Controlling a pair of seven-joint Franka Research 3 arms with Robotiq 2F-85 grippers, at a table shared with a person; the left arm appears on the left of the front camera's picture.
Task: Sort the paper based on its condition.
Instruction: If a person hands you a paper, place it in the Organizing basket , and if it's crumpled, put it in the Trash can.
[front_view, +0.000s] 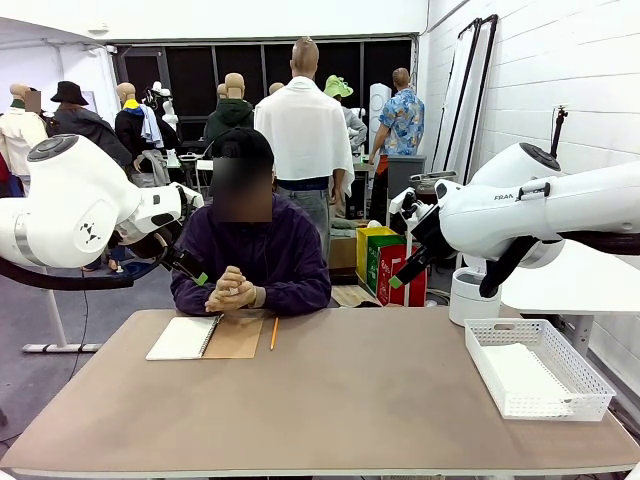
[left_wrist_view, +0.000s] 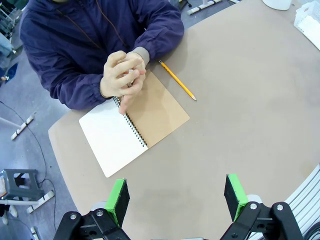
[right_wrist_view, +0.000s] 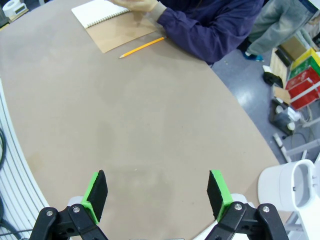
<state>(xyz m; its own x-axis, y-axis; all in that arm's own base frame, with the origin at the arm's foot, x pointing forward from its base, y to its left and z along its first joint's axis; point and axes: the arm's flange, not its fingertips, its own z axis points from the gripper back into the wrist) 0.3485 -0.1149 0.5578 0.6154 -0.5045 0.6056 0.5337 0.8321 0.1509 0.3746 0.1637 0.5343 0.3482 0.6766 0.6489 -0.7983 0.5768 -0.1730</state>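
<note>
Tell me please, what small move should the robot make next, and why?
Probably none yet: wait. The open spiral notebook with brown cardboard cover lies under the person's clasped hands, beside a yellow pencil, and no loose sheet lies on the tan table. Both the left pincer and the right pincer hang open above it; the white mesh tray waits.

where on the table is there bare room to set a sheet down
The widest bare stretch is mid-table, between the pencil and the white basket, running to the near edge. There is also room in front of the open notebook toward the robot. It is crowded at the far left, where the person's clasped hands rest at the notebook. Both grippers hang open above the table.
</note>
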